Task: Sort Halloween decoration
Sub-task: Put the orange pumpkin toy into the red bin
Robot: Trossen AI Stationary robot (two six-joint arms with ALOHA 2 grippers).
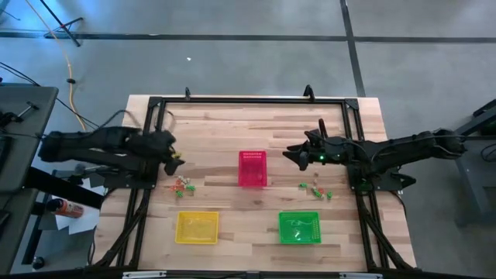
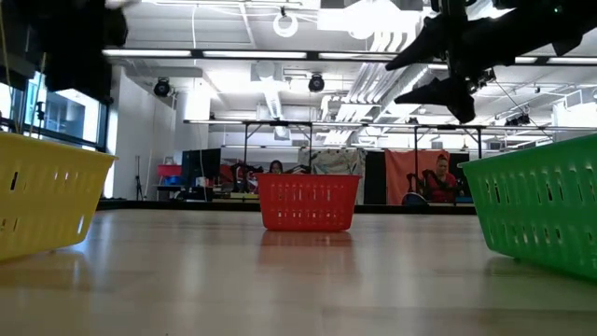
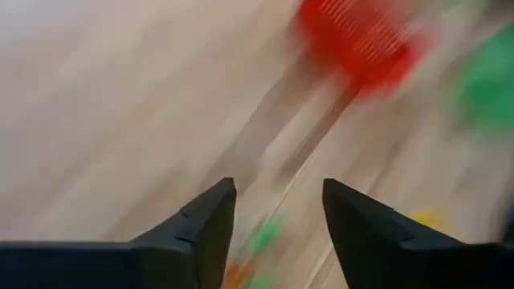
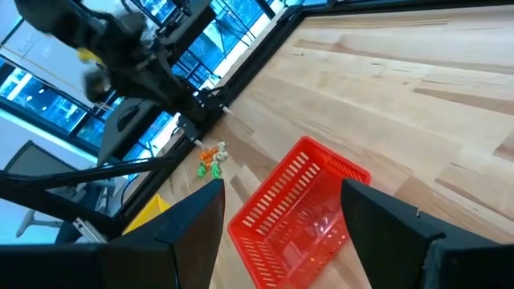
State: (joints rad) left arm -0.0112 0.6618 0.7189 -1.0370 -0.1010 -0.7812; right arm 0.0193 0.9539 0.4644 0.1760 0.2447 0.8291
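Note:
Two small heaps of tiny green, orange-red and pale trinkets lie on the wooden table: one at the left (image 1: 183,186), also in the right wrist view (image 4: 212,159), and one at the right (image 1: 318,190). My left gripper (image 1: 173,159) is open and empty, raised just beyond the left heap (image 3: 259,241). My right gripper (image 1: 291,153) is open and empty, raised between the red basket (image 1: 253,168) and the right heap. The left arm shows across the table in the right wrist view (image 4: 120,48).
A red mesh basket (image 4: 301,209) stands at the table's middle, a yellow one (image 1: 197,227) near the front left, a green one (image 1: 299,227) near the front right. A black frame (image 1: 248,101) rims the table. People sit in the room behind (image 2: 438,182).

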